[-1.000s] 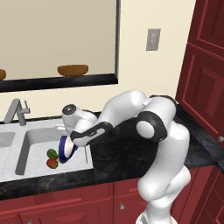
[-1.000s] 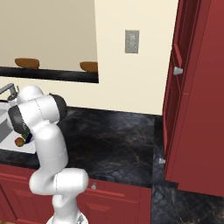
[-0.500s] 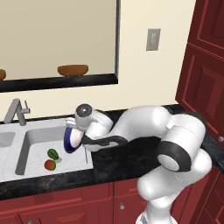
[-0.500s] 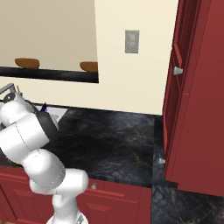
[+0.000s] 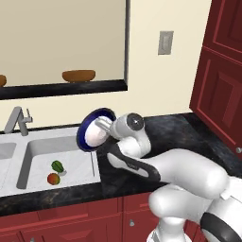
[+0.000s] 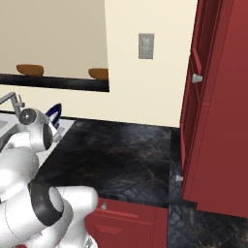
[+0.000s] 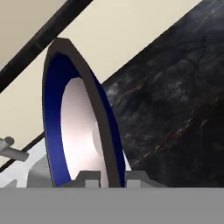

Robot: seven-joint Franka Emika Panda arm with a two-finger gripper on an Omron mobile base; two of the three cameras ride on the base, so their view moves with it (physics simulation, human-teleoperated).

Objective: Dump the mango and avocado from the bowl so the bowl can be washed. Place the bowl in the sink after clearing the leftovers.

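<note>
Fruit is already out of the dish: the small red-orange mango (image 5: 53, 178) and the green oval avocado (image 5: 57, 166) lie close together on the floor of the right basin of the white-grey 2-basin sink (image 5: 33, 146), near its angular grey metal faucet (image 5: 15, 120). The shallow round bowl with its wide dark-blue rim and white inside (image 5: 96, 129) is tipped up nearly on edge above the seam where that basin meets the black speckled counter (image 5: 170, 132), its hollow facing the basin and holding nothing. The gripper (image 7: 107, 177) has its fingers (image 7: 88, 178) drawn narrow and pinched on the bowl's rim, 1 on each face, as the hand view shows. So the dumping half looks finished. What is left, judging from this, is to bring the bowl over and down onto the black counter right of the sink, level it and let go.
</note>
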